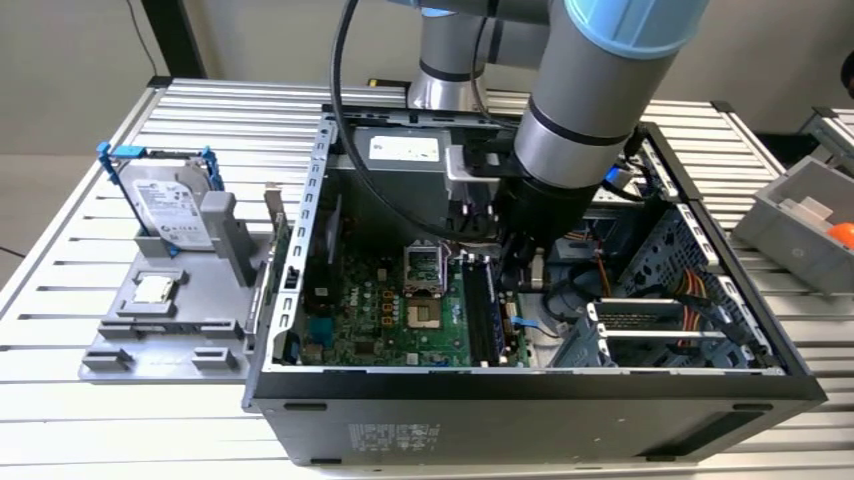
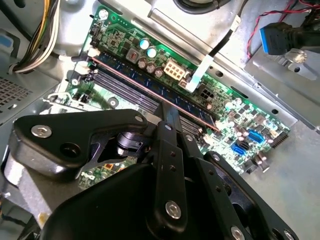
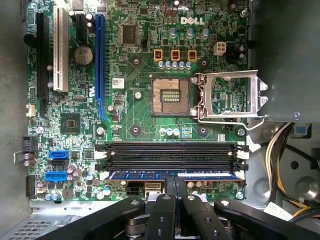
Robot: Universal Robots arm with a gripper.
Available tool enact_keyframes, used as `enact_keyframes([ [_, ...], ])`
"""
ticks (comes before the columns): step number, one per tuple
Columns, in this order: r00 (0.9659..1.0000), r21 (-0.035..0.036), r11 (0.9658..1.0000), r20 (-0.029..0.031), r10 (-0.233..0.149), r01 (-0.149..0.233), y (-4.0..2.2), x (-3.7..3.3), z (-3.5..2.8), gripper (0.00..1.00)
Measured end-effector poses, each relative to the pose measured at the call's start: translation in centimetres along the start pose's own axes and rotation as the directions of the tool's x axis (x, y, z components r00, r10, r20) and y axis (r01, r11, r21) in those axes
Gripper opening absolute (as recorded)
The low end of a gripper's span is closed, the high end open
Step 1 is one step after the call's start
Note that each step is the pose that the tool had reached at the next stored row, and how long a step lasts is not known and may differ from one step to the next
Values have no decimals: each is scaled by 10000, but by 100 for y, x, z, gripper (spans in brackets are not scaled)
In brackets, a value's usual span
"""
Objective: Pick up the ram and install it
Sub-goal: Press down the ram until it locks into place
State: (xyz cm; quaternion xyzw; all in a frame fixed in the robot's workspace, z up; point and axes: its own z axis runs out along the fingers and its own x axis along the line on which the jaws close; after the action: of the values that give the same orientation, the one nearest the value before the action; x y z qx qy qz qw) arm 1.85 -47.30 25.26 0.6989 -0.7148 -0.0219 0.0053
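The ram [image 3: 140,175] is a long dark blue-green stick standing on edge in the outermost of the black memory slots [image 3: 170,152] on the green motherboard [image 3: 125,115]. In the second wrist view the ram [image 2: 130,75] runs diagonally with its top edge showing. My gripper [image 3: 175,179] is shut on the ram at its middle, black fingers pinched on either side of it. The fingertip [image 2: 170,114] sits right on the stick's top edge. In the exterior view my gripper [image 1: 518,268] reaches down into the open computer case [image 1: 534,400], over the slots.
An open CPU socket [image 3: 170,96] and its raised metal bracket [image 3: 230,95] lie beside the slots. Cable bundles [image 3: 285,150] crowd the case wall. A hard drive in a blue frame [image 1: 167,205] stands on a grey fixture [image 1: 174,300] at the exterior view's left. A grey bin [image 1: 807,215] is at the right.
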Motion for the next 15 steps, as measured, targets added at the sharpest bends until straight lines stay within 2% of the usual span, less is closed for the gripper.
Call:
enact_keyframes([
  [15,10000,1,10000,-23,0,0,10,-6,-272,0],
])
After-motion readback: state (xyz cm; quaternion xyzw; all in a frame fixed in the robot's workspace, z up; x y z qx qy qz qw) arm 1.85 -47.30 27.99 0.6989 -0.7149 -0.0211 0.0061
